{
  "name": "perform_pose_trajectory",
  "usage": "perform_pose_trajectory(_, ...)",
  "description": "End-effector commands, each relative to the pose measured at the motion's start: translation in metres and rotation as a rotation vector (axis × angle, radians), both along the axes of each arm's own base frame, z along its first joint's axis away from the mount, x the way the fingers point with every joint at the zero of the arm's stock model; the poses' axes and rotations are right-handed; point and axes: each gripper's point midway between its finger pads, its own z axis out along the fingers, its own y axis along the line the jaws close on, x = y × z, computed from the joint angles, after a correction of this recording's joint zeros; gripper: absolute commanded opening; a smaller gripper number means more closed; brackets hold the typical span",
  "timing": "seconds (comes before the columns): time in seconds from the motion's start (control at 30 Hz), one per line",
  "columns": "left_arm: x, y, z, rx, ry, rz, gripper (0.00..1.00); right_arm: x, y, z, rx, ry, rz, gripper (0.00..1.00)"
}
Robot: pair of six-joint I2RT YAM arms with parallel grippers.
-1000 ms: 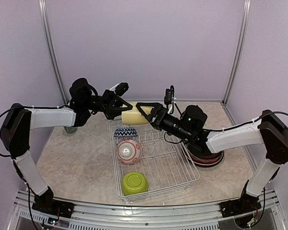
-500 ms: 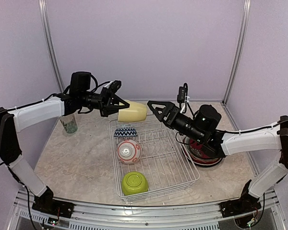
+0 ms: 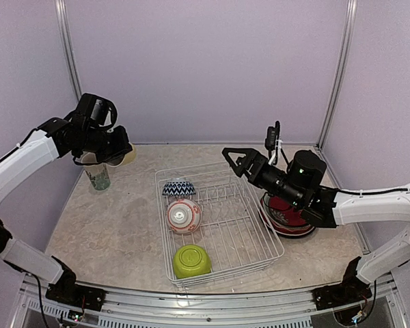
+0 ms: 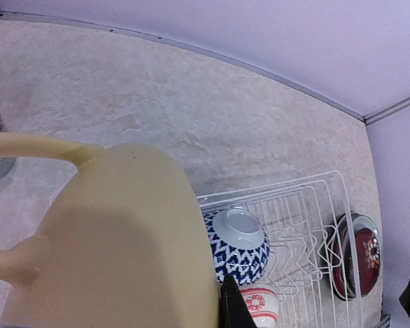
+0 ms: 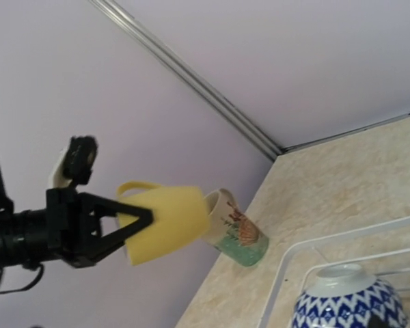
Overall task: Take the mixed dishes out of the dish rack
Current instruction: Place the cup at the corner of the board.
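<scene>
Grip on your left side is closed: the left fingers (image 5: 141, 219) clamp the yellow cup (image 5: 167, 223), held tilted in the air over the far-left corner of the desk (image 3: 116, 232), just beside the cream-teal mug (image 5: 238, 231) standing there; your right fingers (image 3: 236, 158) are spread apart with nothing in them, hovering over the far right edge of the dish rack (image 3: 234, 239); in the rack sit the blue zigzag bowl (image 3: 179, 188), red-white patterned bowl (image 3: 184, 216) and lime green bowl (image 3: 192, 261); stacked plates (image 4: 359, 256) rest on the desk just right of it.
</scene>
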Motion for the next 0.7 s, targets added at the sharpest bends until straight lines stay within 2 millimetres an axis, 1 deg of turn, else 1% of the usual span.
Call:
perform_pose_trajectory(0.0, -0.011, 0.061, 0.037, 0.107, -0.065, 0.328, 0.00, 0.002, -0.010, -0.009, -0.063, 0.001, -0.043, 1.00)
perform_pose_trajectory(0.03, -0.018, 0.071, 0.036, 0.116, -0.053, 0.376, 0.00, 0.002, -0.011, -0.009, -0.065, 0.001, -0.046, 1.00)
perform_pose_trajectory(0.07, -0.027, 0.083, 0.040, 0.116, -0.056, 0.421, 0.00, 0.002, -0.012, -0.010, -0.068, 0.001, -0.047, 1.00)
perform_pose_trajectory(0.17, -0.050, 0.110, 0.044, 0.096, -0.040, 0.487, 0.00, 0.002, -0.014, -0.011, -0.078, -0.001, -0.055, 1.00)
perform_pose_trajectory(0.23, -0.059, 0.126, 0.037, 0.069, -0.001, 0.491, 0.00, 0.001, -0.015, -0.011, -0.086, -0.006, -0.059, 1.00)
perform_pose_trajectory(0.3, -0.070, 0.148, 0.024, 0.023, 0.063, 0.535, 0.00, 0.002, -0.017, -0.010, -0.092, -0.014, -0.065, 1.00)
perform_pose_trajectory(0.33, -0.073, 0.163, 0.015, -0.004, 0.098, 0.570, 0.00, 0.001, -0.017, -0.010, -0.095, -0.016, -0.067, 1.00)
perform_pose_trajectory(0.4, -0.081, 0.180, 0.001, -0.071, 0.155, 0.604, 0.00, 0.001, -0.018, -0.012, -0.094, -0.017, -0.069, 1.00)
perform_pose_trajectory(0.5, -0.084, 0.199, -0.019, -0.215, 0.242, 0.634, 0.00, -0.001, -0.020, -0.013, -0.090, -0.016, -0.066, 1.00)
perform_pose_trajectory(0.57, -0.079, 0.206, -0.032, -0.311, 0.284, 0.631, 0.00, -0.003, -0.022, -0.013, -0.087, -0.016, -0.064, 1.00)
perform_pose_trajectory(0.63, -0.070, 0.209, -0.046, -0.381, 0.325, 0.610, 0.00, -0.005, -0.026, -0.012, -0.083, -0.017, -0.070, 1.00)
perform_pose_trajectory(0.67, -0.065, 0.211, -0.050, -0.387, 0.332, 0.607, 0.00, -0.005, -0.028, -0.011, -0.081, -0.019, -0.075, 1.00)
